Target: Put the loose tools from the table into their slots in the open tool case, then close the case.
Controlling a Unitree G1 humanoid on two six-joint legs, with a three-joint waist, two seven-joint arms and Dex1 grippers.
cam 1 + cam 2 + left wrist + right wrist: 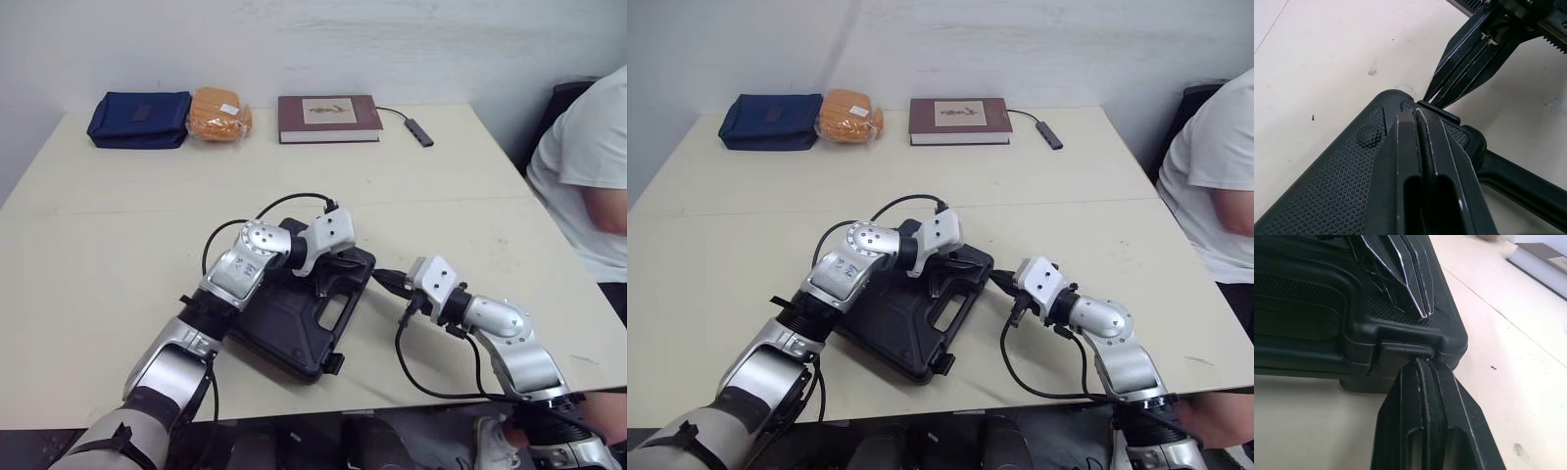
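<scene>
- Black plastic tool case (294, 323) lies flat and shut on the pale worktop (98, 245), close to the front edge and turned at an angle, with its carry handle (338, 308) facing your right arm.
- Your left gripper (1418, 115) reaches over the lid. Its jaws are pressed together with nothing between them, and their tip comes down on the textured top just behind the latch (1405, 350).
- Your right gripper (1422, 363) comes in from the other side, low over the worktop. Its jaws are also closed tight and hold nothing, and their tip sits right against the latch on the rim of the case.
- The two tips point at each other, with only the edge of the case and the latch between them.
- Along the far edge of the worktop, well apart from the case, you have a blue pouch (139, 119) with an orange packet (218, 115) touching it.
- Further along that edge are a dark red book (328, 117) and a small dark adapter on a cable (419, 132).
- A person in a white shirt (588, 166) sits beside the worktop on your right.
</scene>
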